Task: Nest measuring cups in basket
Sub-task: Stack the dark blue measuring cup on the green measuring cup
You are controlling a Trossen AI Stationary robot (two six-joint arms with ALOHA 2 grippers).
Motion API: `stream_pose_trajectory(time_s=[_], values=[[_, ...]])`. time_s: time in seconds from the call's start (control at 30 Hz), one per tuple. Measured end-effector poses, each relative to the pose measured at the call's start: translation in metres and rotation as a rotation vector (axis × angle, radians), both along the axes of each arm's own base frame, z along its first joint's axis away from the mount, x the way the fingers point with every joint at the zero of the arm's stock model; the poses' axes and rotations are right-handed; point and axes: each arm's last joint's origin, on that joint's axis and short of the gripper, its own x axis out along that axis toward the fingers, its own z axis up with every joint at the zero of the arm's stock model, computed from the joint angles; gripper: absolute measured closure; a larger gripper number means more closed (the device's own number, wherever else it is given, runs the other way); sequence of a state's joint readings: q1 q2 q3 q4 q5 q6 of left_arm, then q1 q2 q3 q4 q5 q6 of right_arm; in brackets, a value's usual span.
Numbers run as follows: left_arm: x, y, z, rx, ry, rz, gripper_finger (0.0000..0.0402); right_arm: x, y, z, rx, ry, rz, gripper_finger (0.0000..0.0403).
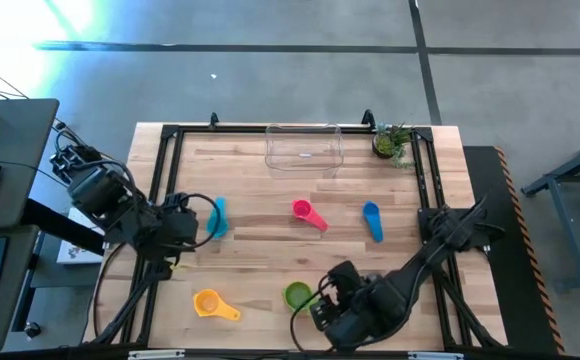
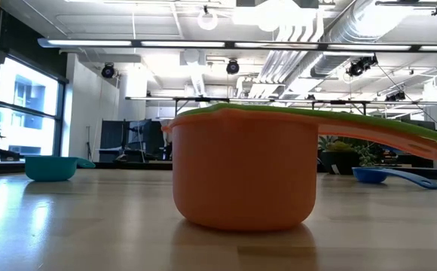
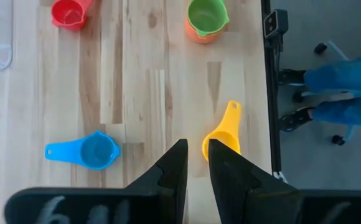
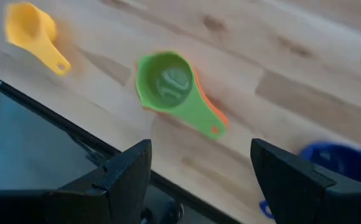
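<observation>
Nesting green cup (inside orange)

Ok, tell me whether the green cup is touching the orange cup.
Touching: the low view shows the green cup nested in the orange cup, rims meeting.

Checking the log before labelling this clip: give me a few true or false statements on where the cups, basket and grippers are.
1. The basket holds no cups. True.
2. The green cup sits nested in an orange cup. True.
3. The right gripper is shut on the green cup. False: it is open, above it.
4. The yellow cup lies inside the basket. False: it lies on the table, near the front edge.
5. The left gripper holds nothing. True.
</observation>
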State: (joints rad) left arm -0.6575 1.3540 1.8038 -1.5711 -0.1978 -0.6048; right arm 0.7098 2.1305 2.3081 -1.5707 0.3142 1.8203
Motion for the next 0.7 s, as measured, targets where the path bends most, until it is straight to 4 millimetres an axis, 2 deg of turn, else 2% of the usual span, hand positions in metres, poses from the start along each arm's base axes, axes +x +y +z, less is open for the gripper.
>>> stream_pose_trajectory(time_s=[0.17, 0.37, 0.57, 0.7], values=[[0.002, 0.003, 0.000, 0.000, 0.000, 0.018, 0.0346, -0.001, 0.016, -0.017, 0.033, 0.062, -0.026, 0.0137], [0.003, 0.005, 0.000, 0.000, 0.000, 0.030, 0.0346, -0.011, 0.034, -0.030, 0.043, 0.087, -0.067, 0.0137], [0.004, 0.005, 0.000, 0.000, 0.000, 0.031, 0.0346, -0.040, 0.050, -0.065, 0.028, 0.264, -0.126, 0.0137], [0.004, 0.005, 0.000, 0.000, 0.000, 0.031, 0.0346, -0.053, 0.058, -0.074, 0.012, 0.282, -0.157, 0.0137]])
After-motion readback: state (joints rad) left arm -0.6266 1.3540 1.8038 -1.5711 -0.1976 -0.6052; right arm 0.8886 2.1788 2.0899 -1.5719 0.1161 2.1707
